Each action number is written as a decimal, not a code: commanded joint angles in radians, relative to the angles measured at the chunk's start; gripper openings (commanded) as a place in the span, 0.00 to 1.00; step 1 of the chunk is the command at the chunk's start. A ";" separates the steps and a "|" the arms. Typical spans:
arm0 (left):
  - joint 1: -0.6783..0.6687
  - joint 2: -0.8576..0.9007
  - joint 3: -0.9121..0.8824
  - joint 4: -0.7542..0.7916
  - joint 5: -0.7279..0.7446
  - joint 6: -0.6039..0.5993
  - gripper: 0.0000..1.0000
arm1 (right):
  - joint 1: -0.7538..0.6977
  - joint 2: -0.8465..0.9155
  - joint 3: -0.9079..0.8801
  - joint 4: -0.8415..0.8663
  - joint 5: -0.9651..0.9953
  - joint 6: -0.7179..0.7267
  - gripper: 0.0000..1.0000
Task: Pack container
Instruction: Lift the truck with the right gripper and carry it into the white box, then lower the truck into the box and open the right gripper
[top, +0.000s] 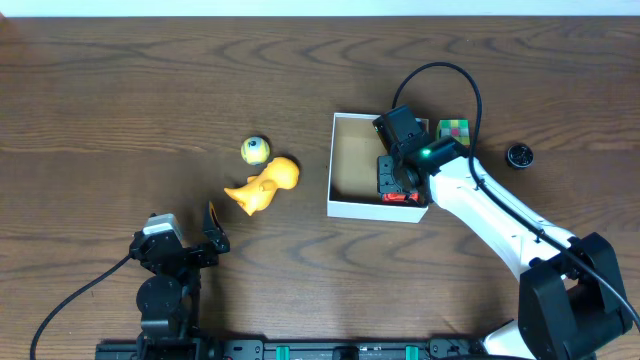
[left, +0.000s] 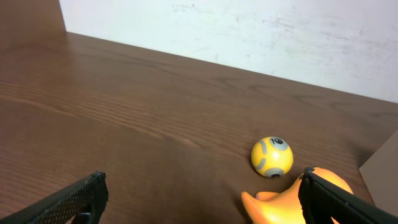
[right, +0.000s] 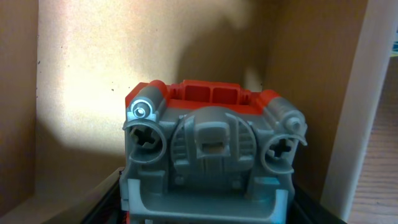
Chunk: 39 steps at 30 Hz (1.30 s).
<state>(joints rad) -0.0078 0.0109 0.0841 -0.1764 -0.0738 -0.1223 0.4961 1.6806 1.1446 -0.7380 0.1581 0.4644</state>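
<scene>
Overhead: right claw (top: 394, 188) inside container (top: 331, 160)

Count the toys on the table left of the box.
2: a yellow ball and an orange duck-like toy close beside it, just below it in the overhead view. Nothing there looks hidden.

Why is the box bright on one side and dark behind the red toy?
Right wrist view: light hits the container's brown floor on the left, and a soft shadow lies beyond the red and grey toy. Left wrist view: the yellow ball is sharp, with a faint shadow. Overhead view: even light.
</scene>
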 joint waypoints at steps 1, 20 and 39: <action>-0.002 -0.006 -0.029 -0.008 0.010 0.017 0.98 | 0.008 -0.002 0.019 -0.010 0.018 0.035 0.36; -0.002 -0.006 -0.029 -0.008 0.010 0.017 0.98 | 0.009 0.002 -0.003 -0.021 0.018 0.043 0.51; -0.002 -0.006 -0.029 -0.008 0.010 0.017 0.98 | 0.009 0.002 -0.003 -0.014 0.018 0.009 0.77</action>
<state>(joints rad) -0.0078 0.0109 0.0841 -0.1764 -0.0738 -0.1223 0.4961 1.6806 1.1435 -0.7574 0.1577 0.4858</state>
